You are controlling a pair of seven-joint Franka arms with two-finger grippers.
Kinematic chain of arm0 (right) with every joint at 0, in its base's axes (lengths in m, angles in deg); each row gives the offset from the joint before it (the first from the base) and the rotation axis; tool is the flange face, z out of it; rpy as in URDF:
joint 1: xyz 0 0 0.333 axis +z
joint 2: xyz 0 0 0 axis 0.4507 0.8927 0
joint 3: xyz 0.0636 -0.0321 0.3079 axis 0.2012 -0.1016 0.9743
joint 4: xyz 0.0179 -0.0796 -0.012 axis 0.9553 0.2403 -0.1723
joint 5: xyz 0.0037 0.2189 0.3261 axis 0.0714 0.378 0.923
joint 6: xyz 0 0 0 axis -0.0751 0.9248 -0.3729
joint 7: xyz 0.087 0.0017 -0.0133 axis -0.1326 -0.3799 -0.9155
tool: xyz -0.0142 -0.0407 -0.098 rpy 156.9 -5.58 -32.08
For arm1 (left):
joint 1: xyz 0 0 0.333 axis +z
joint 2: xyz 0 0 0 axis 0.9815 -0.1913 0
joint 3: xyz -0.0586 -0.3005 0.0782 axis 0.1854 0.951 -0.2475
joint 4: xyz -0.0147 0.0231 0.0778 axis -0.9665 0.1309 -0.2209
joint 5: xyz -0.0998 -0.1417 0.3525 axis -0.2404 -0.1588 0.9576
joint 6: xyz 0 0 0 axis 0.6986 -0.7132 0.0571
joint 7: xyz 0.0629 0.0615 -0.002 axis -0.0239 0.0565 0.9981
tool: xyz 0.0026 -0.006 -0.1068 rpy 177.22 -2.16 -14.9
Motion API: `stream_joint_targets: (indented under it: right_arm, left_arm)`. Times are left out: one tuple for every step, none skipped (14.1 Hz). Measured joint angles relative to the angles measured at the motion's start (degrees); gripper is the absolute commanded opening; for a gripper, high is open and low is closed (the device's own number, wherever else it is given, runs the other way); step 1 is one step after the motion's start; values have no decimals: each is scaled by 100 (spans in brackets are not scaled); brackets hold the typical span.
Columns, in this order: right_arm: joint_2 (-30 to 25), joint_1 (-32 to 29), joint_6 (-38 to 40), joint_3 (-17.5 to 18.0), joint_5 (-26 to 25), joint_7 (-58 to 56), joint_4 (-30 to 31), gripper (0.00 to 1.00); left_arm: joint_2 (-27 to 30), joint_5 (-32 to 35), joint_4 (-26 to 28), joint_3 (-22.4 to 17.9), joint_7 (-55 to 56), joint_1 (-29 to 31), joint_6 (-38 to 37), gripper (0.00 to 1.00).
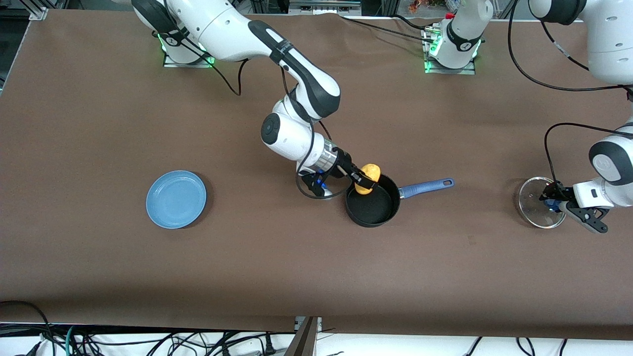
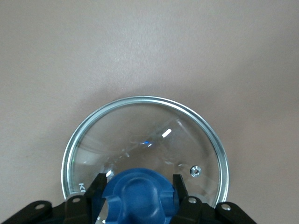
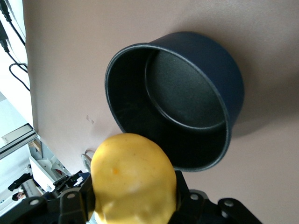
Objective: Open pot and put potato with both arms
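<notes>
On the worktop [image 1: 99,123] are 1 pot [image 1: 372,202], 1 glass lid [image 1: 536,202], 1 potato [image 1: 368,179] and 1 light-blue plate [image 1: 176,199]. The right gripper [image 1: 363,182], over the pot's rim, has its fingers [image 3: 77,207] clamped on the oval yellow-orange potato, the black, uncovered pot just below them. The left gripper [image 2: 138,189] is opening its fingers [image 2: 96,186] around the lid's blue knob [image 2: 138,196], the lid at the left arm's end of the worktop.

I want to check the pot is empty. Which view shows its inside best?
The right wrist view: it looks straight into the pot, showing a bare bottom, with the potato held above. The front view shows the pot small. The left wrist view lacks it.
</notes>
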Motion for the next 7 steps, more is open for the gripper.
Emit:
stream_joint_targets:
  right_arm:
    - [74,3,-7,-1,1,0,-90,53]
    - [159,3,-22,-5,1,0,-192,66]
    - [248,2,-68,-10,1,0,-289,69]
    - [330,2,-128,-11,2,0,-373,83]
    - [394,2,-160,-13,2,0,-438,100]
    - [431,2,-179,-13,2,1,-485,100]
    - [448,3,-185,-13,2,0,-525,100]
  left_arm:
    - [-29,0,-3,10,-4,-1,38,100]
    - [-32,0,-16,23,-5,-5,49,100]
    - [-28,0,-51,33,-5,-15,49,100]
    - [-14,0,-102,43,9,-31,49,100]
    - [22,0,-164,55,56,-47,26,100]
    - [98,0,-231,80,203,-62,-82,100]
    - [199,0,-306,121,420,-74,-264,100]
